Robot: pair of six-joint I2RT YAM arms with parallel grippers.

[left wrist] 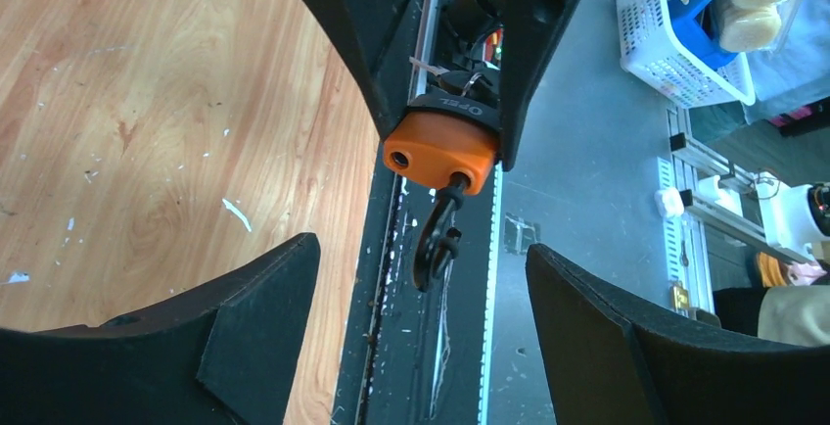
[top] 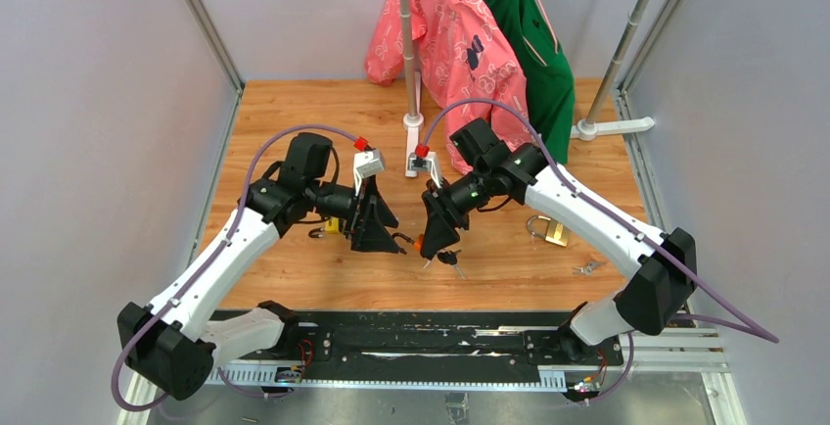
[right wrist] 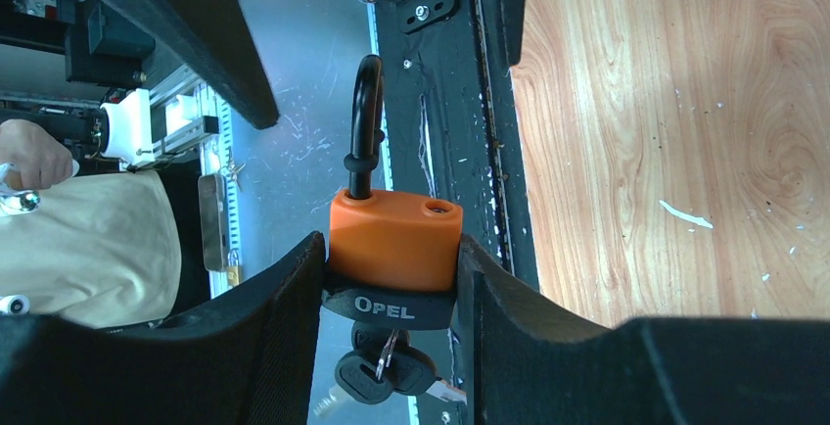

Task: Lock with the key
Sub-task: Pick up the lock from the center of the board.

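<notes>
An orange padlock [right wrist: 394,239] with a black "OPEL" base is clamped between my right gripper's [right wrist: 391,283] fingers. Its black shackle [right wrist: 365,121] stands swung open, one leg out of its hole. A bunch of black-headed keys [right wrist: 387,371] hangs from the base; I cannot tell whether one sits in the keyhole. In the top view the right gripper [top: 440,234] holds the padlock [top: 419,243] above the table's front middle, keys [top: 451,259] dangling. My left gripper [top: 384,227] is open and empty, just left of the shackle. In the left wrist view the padlock [left wrist: 440,151] and shackle [left wrist: 437,244] lie ahead of the open gripper [left wrist: 421,342].
A brass padlock [top: 550,230] and small loose keys [top: 587,268] lie on the wooden table at the right. A yellow object [top: 333,225] sits under the left wrist. A stand [top: 415,141] with a pink shirt [top: 450,43] and a green shirt [top: 533,33] is at the back.
</notes>
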